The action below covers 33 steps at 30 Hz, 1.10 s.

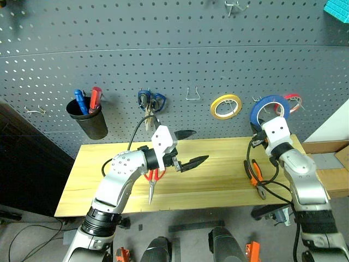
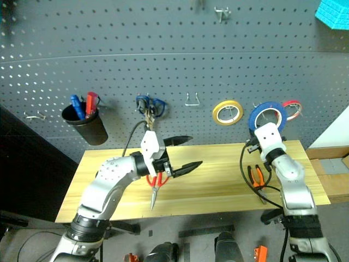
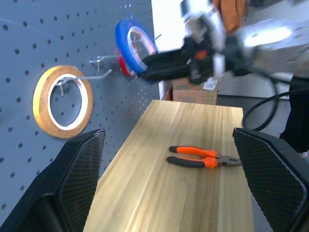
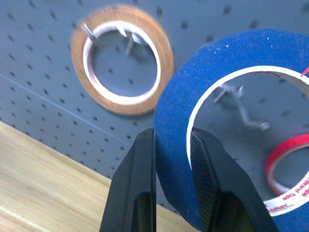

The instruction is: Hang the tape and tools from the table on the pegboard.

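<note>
The right end effector (image 4: 171, 159) pinches a thin blue tape ring (image 4: 203, 87) near a dark grey pegboard (image 1: 163, 49) hook, between yellow tape (image 1: 226, 106) and red tape (image 1: 293, 101). The left end effector (image 1: 188, 148) hangs open over the pale wooden desk (image 1: 218, 174); orange-handled pliers (image 3: 203, 157) lie near its right edge.

A yellow tape ring (image 1: 226, 106), blue-handled scissors (image 1: 151, 101) and a black cup (image 1: 88, 119) of pens hang up.

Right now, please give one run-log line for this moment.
right gripper: shut on blue tape, near hook | left gripper: open, empty | pliers: on table
</note>
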Each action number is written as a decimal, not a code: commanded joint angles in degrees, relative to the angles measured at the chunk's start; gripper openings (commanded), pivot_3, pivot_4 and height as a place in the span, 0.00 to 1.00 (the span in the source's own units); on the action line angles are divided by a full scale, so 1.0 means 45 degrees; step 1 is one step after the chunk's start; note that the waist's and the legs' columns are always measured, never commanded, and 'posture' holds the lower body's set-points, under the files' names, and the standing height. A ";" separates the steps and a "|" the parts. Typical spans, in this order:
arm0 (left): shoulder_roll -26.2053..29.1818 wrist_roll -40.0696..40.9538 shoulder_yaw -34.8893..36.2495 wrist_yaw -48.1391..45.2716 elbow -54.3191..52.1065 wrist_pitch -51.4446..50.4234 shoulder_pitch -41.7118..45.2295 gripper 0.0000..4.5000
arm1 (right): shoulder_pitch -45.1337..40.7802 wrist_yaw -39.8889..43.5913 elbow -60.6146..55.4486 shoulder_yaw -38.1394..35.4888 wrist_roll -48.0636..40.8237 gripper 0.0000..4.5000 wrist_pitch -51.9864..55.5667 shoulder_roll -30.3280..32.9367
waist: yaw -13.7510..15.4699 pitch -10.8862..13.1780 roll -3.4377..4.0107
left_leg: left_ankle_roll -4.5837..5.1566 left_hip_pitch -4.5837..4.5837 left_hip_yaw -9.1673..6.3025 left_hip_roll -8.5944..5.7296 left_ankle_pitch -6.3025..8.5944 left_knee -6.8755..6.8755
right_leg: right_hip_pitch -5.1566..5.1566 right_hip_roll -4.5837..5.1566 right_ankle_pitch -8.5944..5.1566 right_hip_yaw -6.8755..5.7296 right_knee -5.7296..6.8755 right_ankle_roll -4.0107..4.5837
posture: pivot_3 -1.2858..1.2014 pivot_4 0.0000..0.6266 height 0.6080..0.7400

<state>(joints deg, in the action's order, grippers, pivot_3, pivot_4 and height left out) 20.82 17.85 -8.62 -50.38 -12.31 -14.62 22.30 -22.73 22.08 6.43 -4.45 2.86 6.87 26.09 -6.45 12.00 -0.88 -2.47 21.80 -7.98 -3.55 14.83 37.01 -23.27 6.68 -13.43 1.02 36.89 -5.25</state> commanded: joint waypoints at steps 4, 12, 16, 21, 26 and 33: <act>-0.0121 -0.0183 -0.0042 0.0303 0.0029 0.0339 0.0217 1.00 | -0.0638 0.0143 0.1338 -0.0199 -0.0354 0.35 -0.0977 0.0081 | -0.0005 0.0000 0.0001 | 0.0000 0.0000 0.0003 0.0007 0.0001 -0.0007 | -0.0007 -0.0004 0.0002 0.0001 0.0001 0.0003 | 0.45 0.25 1.00; 0.1282 -0.1545 -0.0296 -0.0020 0.0714 0.1194 -0.0612 1.00 | 0.2870 -0.0879 -0.2481 -0.0487 -0.0221 0.94 0.2365 -0.0372 | 0.0100 -0.0002 0.0003 | -0.0002 0.0001 0.0006 0.0008 0.0004 -0.0008 | -0.0015 -0.0007 0.0001 0.0010 0.0009 0.0003 | 0.45 0.25 1.00; 0.1751 -0.1849 -0.0522 -0.0358 0.0847 0.1602 -0.0912 1.00 | 0.3854 -0.1548 -0.3640 -0.0612 -0.0451 0.99 0.6701 -0.1164 | 0.0125 -0.0002 0.0004 | -0.0002 0.0000 0.0018 0.0017 0.0004 0.0001 | -0.0017 -0.0013 0.0003 0.0025 0.0010 0.0006 | 0.45 0.25 1.00; 0.1746 -0.1981 -0.0791 -0.0543 0.1063 0.1807 -0.0843 1.00 | 0.3178 -0.1610 -0.3110 -0.0657 -0.1161 0.99 0.9535 -0.1863 | 0.0124 -0.0002 0.0005 | -0.0005 -0.0014 0.0033 0.0054 -0.0017 0.0012 | -0.0016 -0.0052 0.0059 0.0041 0.0013 0.0029 | 0.45 0.25 1.00; 0.1662 -0.2087 -0.0947 -0.0539 0.1173 0.1887 -0.0817 1.00 | 0.2297 -0.1901 -0.1205 -0.0216 -0.0740 0.99 0.9162 -0.1630 | 0.0085 -0.0004 0.0006 | 0.0016 -0.0027 0.0037 0.0081 -0.0035 0.0011 | -0.0013 -0.0083 0.0064 0.0046 0.0014 0.0004 | 0.45 0.25 1.00; 0.1651 -0.2136 -0.0985 -0.0461 0.1145 0.1891 -0.0933 1.00 | 0.0949 -0.1742 0.1512 0.0065 -0.0732 0.99 0.8485 -0.1426 | 0.0030 -0.0004 0.0006 | 0.0014 -0.0024 0.0046 0.0087 -0.0035 0.0004 | -0.0016 -0.0093 0.0090 0.0058 0.0006 0.0047 | 0.45 0.24 1.00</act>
<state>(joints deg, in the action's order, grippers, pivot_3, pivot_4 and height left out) 28.44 8.34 -13.21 -52.82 -6.14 -7.13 18.16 -17.43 13.81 12.19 -4.41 -0.76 46.55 19.13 -6.31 11.98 -0.86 -2.41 21.69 -7.77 -3.15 14.67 37.03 -23.34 6.26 -13.02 1.28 36.91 -5.03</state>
